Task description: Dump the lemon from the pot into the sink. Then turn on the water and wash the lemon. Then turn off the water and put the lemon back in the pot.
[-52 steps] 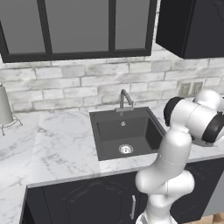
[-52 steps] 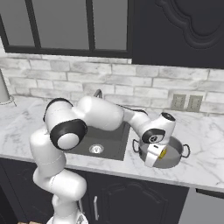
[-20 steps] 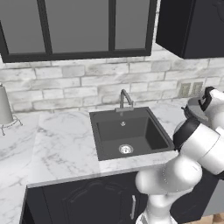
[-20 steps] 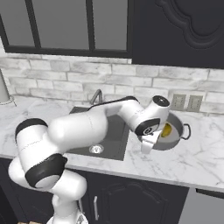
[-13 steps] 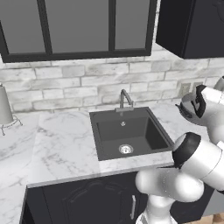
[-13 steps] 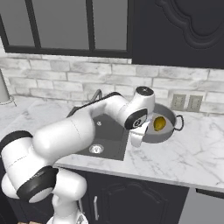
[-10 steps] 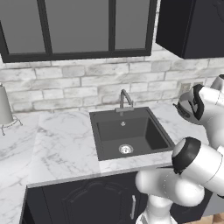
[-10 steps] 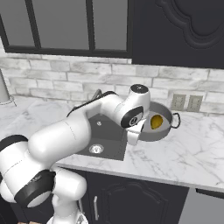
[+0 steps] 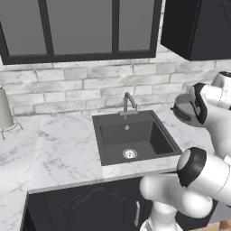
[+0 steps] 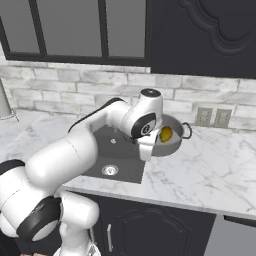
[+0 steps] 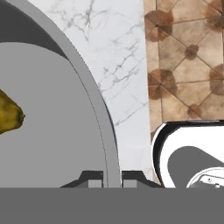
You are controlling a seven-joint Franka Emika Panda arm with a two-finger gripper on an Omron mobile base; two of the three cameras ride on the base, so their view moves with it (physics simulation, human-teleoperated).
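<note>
I've got the pot point(image 10: 169, 136) up off the counter point(image 10: 220, 165), about level, just right of the sink point(image 10: 116, 155). My gripper point(image 11: 112, 178) is clamped narrow on the pot's rim, one finger point(image 11: 93, 179) inside the wall and the other outside, with the rim between them. The lemon point(image 10: 166, 134) sits inside the pot, near the middle; in my hand view it pokes in at the left edge point(image 11: 8, 114), resting on the grey floor of the pot point(image 11: 57, 131). From the left, the pot point(image 9: 186, 109) hangs in the air at the right, beyond the sink point(image 9: 131, 137). The faucet point(image 9: 129, 103) stands at the sink's far edge, spout over the basin. The drain point(image 9: 130, 154) lies near the sink's front.
</note>
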